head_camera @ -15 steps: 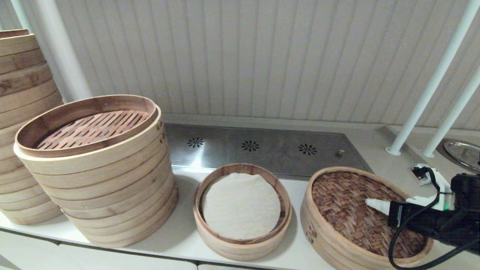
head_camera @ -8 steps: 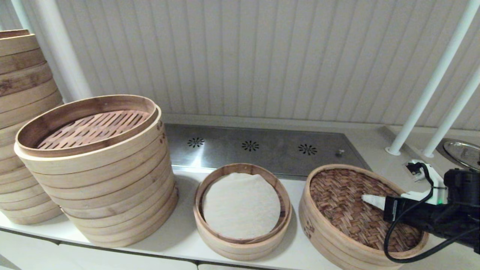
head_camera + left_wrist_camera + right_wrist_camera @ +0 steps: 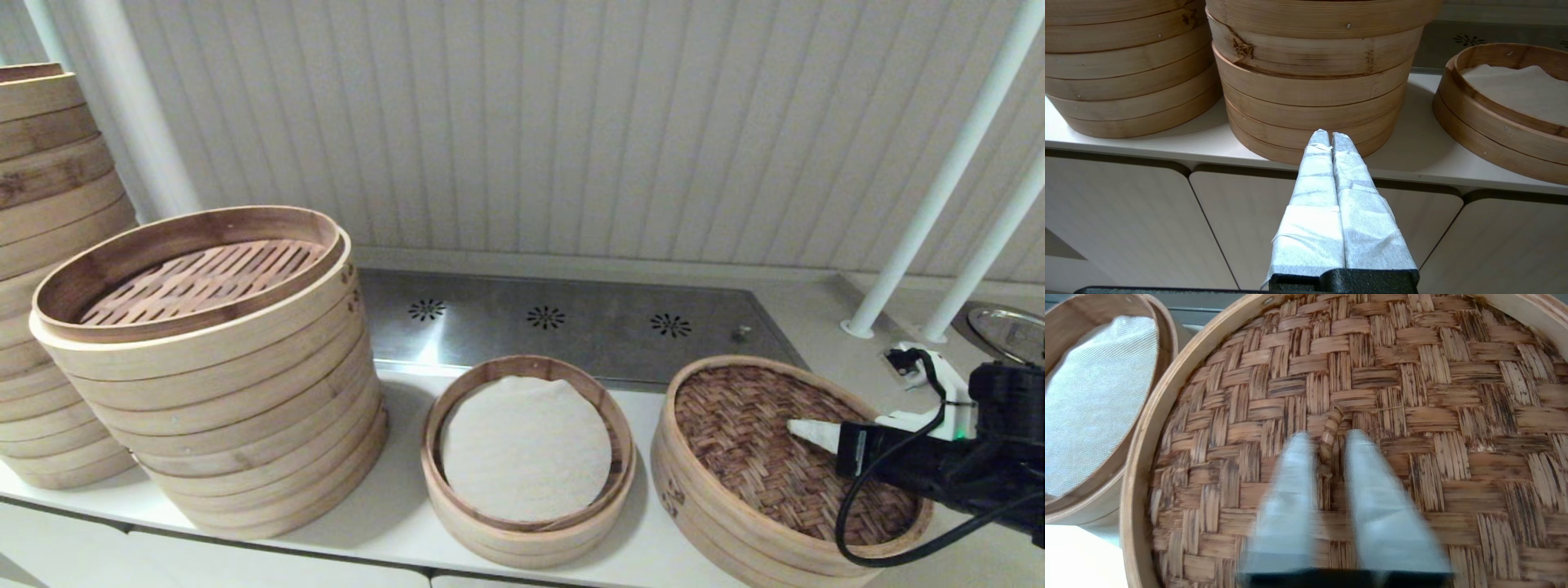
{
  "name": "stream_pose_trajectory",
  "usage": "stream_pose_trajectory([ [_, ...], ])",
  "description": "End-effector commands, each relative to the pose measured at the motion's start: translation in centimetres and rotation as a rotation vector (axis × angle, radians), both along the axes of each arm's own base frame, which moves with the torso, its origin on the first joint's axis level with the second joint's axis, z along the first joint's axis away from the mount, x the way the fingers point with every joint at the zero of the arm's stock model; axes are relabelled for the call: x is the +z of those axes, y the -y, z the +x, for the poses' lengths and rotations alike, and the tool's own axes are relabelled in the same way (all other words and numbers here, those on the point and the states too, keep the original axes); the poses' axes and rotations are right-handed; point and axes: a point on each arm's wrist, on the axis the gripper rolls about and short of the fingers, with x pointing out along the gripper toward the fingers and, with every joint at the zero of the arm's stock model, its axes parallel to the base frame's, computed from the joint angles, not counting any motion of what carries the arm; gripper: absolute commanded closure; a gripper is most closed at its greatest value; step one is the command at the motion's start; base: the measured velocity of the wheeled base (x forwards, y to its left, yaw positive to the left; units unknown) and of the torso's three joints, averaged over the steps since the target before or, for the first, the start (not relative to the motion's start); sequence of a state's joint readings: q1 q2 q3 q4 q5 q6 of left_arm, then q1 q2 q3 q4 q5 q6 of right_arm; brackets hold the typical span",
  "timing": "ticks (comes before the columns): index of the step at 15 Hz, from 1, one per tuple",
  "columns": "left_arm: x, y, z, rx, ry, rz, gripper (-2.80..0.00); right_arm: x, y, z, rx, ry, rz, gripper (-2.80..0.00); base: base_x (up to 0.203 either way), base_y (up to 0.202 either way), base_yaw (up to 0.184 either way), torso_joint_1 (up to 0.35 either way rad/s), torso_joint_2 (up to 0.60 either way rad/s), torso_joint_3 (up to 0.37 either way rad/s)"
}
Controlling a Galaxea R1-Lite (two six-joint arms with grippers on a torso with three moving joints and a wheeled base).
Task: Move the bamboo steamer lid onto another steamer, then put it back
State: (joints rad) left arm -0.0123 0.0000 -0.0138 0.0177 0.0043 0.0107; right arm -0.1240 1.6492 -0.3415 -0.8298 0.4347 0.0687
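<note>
I hold the right gripper (image 3: 1327, 443) over the centre of the bamboo steamer lid (image 3: 767, 441), its fingers spread either side of the small woven handle loop (image 3: 1331, 433). I judge the grasp needs the loop centred before pinching. The lid, pale-rimmed with a brown herringbone top, sits beside the cloth-lined steamer (image 3: 526, 457). The left gripper (image 3: 1329, 138) hangs parked, fingers pressed together.

The white worktop (image 3: 392, 506) carries, from left to right, a tall stack of wide baskets (image 3: 49, 269), a shorter stack of slatted baskets (image 3: 212, 376), the small cloth-lined steamer (image 3: 526, 457) and a wide lidded steamer (image 3: 784, 474).
</note>
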Motion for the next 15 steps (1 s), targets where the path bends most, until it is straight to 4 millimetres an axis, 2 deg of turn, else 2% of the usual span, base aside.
stream_pose_trajectory([
  [1,0.0,0.0,0.0,0.000,-0.001,0.000,0.00,0.6,0.0,-0.2,0.004,0.027,0.001,-2.80,0.000,0.000,0.000,0.000,0.00,0.000],
  [6,0.0,0.0,0.0,0.000,-0.002,0.000,0.00,2.4,-0.2,-1.1,0.004,0.102,-0.002,-2.80,0.000,0.000,0.000,0.000,0.00,0.000],
  [9,0.0,0.0,0.0,0.000,-0.002,0.000,0.00,5.2,-0.4,-3.6,-0.007,0.224,-0.018,-2.80,0.000,0.000,0.000,0.000,0.00,0.000],
  [10,0.0,0.0,0.0,0.000,-0.002,0.000,0.00,6.2,-0.3,-4.9,-0.023,0.264,-0.026,0.00,0.000,0.000,0.000,0.000,0.00,0.000],
  [13,0.0,0.0,0.0,0.000,-0.001,0.000,0.00,9.0,-0.4,-9.3,-0.063,0.343,-0.045,0.00,0.000,0.000,0.000,0.000,0.00,0.000],
  [15,0.0,0.0,0.0,0.000,-0.002,0.000,0.00,10.2,-0.9,-12.2,-0.070,0.341,-0.046,0.00,0.000,0.000,0.000,0.000,0.00,0.000],
])
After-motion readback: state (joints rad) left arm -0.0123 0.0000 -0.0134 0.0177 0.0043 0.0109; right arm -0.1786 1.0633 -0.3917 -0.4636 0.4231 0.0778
